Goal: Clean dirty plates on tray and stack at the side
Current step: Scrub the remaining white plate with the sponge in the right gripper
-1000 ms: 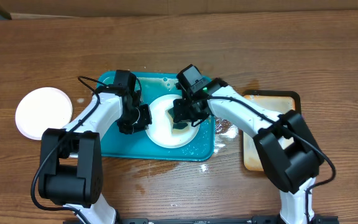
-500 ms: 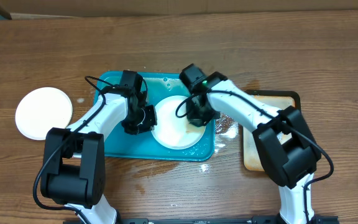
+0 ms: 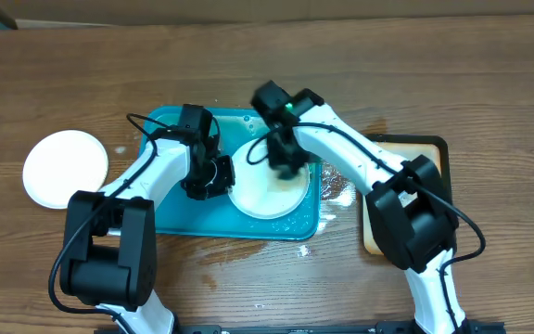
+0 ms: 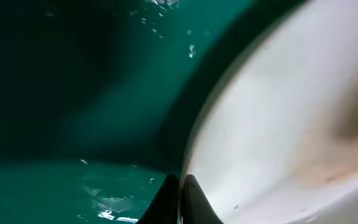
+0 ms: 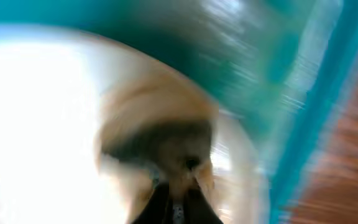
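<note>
Tray (image 3: 202,218): glossy teal plastic, wetted with droplets. Plate (image 3: 262,199): smooth, sheened white, with a tan sponge on it. Surface (image 3: 341,56): matt grained wood.

My picture is badly blurred. The end effector (image 5: 176,200) sits pinched together at bottom centre, with a tan and dark green sponge held at its tips on the round white plate (image 5: 36,124). The teal plastic tray (image 5: 306,118) lies beyond, and the brown wooden surface (image 5: 353,162) is at right.

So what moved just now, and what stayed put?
The right claw swung over the plate on the teal tray, first toward the tan tray, then back toward the far rim. The plate slid slightly toward the tan tray. The left claw kept pinching its rim. The white plate on the table and both trays stayed put.
</note>
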Tool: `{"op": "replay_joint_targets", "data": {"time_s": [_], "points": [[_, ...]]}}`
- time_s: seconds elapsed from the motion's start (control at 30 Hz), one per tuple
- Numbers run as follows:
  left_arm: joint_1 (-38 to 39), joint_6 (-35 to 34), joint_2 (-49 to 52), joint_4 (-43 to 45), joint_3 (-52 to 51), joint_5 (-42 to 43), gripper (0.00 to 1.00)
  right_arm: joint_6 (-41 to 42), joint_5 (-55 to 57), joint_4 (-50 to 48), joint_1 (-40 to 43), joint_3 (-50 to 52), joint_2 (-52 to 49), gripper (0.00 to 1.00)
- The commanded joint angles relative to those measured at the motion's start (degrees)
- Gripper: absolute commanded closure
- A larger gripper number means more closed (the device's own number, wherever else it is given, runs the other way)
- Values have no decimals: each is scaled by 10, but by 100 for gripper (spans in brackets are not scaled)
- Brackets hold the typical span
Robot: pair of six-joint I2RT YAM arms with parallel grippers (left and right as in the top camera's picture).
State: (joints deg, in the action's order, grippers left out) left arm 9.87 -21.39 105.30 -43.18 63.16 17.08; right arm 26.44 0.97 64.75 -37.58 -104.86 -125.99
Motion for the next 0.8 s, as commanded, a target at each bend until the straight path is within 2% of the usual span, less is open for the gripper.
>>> {"op": "replay_joint_targets", "data": {"time_s": [0.0,0.33,0.57,0.7,0.77], "points": [[-2,-10,8,0,1,-24,96,22,-77,-21,-30,-44,10,96],[-2,-25,8,3,1,-24,96,66,-89,-20,-39,-3,-21,96],[-2,-31,8,8,1,-24,96,75,-178,-126,-40,110,-37,96],[-2,-33,8,9,1,-24,96,81,-159,-136,-40,137,-37,96],[-2,-35,8,9,1,-24,96,81,-101,-115,-36,137,-37,96]]}}
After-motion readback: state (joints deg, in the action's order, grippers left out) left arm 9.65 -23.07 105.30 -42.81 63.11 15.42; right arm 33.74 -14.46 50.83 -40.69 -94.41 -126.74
